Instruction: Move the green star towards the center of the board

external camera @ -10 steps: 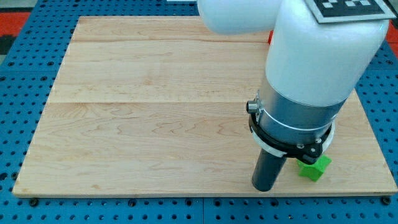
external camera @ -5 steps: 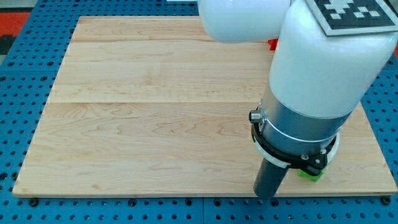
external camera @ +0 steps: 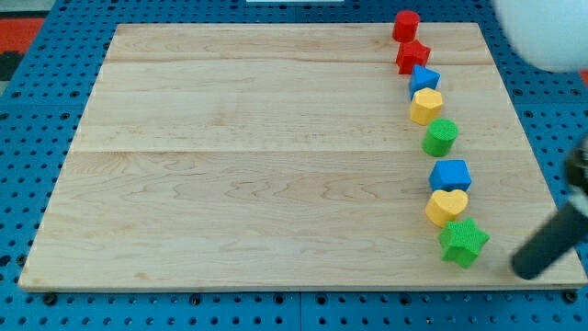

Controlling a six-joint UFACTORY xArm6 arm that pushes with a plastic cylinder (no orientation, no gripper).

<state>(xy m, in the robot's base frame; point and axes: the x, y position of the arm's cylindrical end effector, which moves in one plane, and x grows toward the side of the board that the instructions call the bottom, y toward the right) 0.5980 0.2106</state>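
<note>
Resting my tip [external camera: 525, 272] near the board's [external camera: 230, 184] bottom-right edge, I see the green star [external camera: 463, 243] just to its left, apart from it. Beyond the star runs a column: yellow heart [external camera: 446, 207], blue block [external camera: 449, 174], green cylinder [external camera: 440, 137], yellow block [external camera: 426, 107], blue block [external camera: 424, 79], red star [external camera: 412, 56], red block [external camera: 406, 25]

My tip [external camera: 526, 273] sits right of the green star [external camera: 463, 243], below the yellow heart [external camera: 446, 206]
</note>
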